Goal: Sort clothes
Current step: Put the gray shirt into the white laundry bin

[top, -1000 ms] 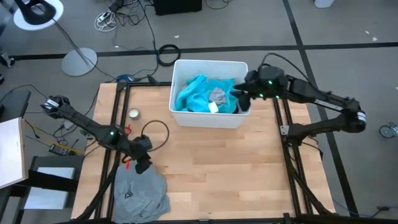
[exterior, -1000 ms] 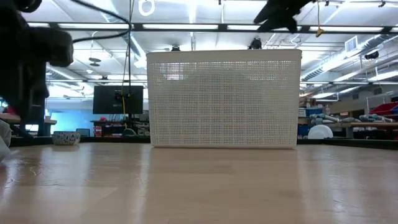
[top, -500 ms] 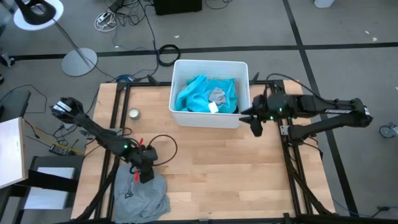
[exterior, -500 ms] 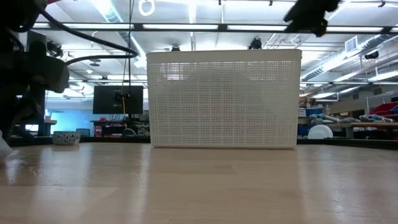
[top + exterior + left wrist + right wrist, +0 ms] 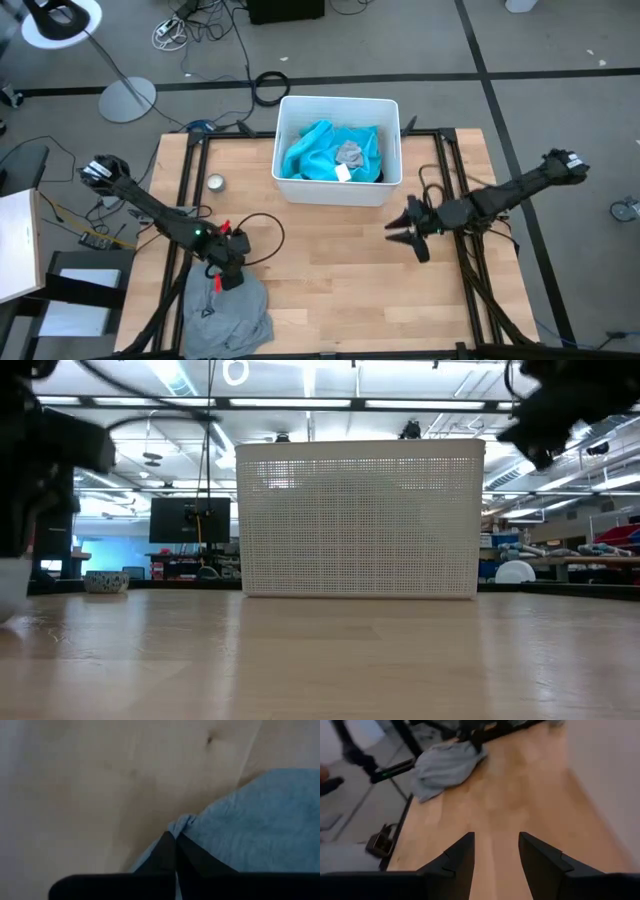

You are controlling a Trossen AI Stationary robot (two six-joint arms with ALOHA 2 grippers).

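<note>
The grey shirt (image 5: 225,312) lies crumpled at the table's near left corner, and my left gripper (image 5: 229,277) is shut on its far edge. My right gripper (image 5: 404,228) hovers open and empty above the bare wood, just in front of the white bin's (image 5: 390,190) right front corner. Inside the bin lie the turquoise garment (image 5: 320,148) and a grey sock (image 5: 349,153). The right wrist view shows the shirt (image 5: 444,766) far ahead of the open fingers. My left gripper pinches a small puckered fold at the grey shirt's far edge (image 5: 183,821) between its two fingertips. The fingers come from above, pointing down. The rest of the shirt lies slack on the table.
A small round bowl (image 5: 215,182) sits at the far left of the table. A black cable loops near my left gripper (image 5: 262,232). The bin (image 5: 360,520) stands at the far middle. Bare wood (image 5: 330,270) spreads between the two grippers.
My left gripper has lowered a little onto the shirt's far edge and shut on it. My right gripper has left the bin's right side and come toward the near edge, staying open and empty.
</note>
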